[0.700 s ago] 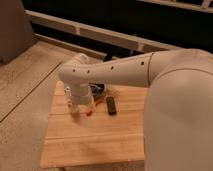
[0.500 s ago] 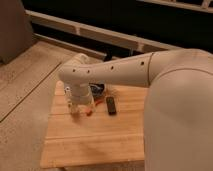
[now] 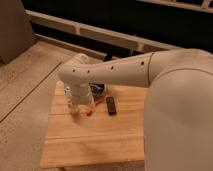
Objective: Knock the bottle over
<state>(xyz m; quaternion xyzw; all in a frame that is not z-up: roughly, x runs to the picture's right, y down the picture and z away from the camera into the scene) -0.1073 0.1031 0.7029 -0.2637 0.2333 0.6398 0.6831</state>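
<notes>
Gripper [image 3: 75, 108]: well above tabletop [image 3: 100, 145], left of black gadget [image 3: 110, 105]; partly open.
Bottle: not made out.
Risk: a blind sweep could hit the black gadget instead.

A clear, faint bottle [image 3: 70, 104] was seen at the desk's [image 3: 100, 137] left, just beside the gripper [image 3: 76, 111]; its pose was unclear.

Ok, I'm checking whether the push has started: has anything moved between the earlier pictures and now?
Nothing has visibly changed. The gripper is well above the left part of the wooden table, just left of the orange-handled tool, as before. The black gadget lies in the same spot. The bottle cannot be made out near the gripper, so no tipping shows.
</notes>
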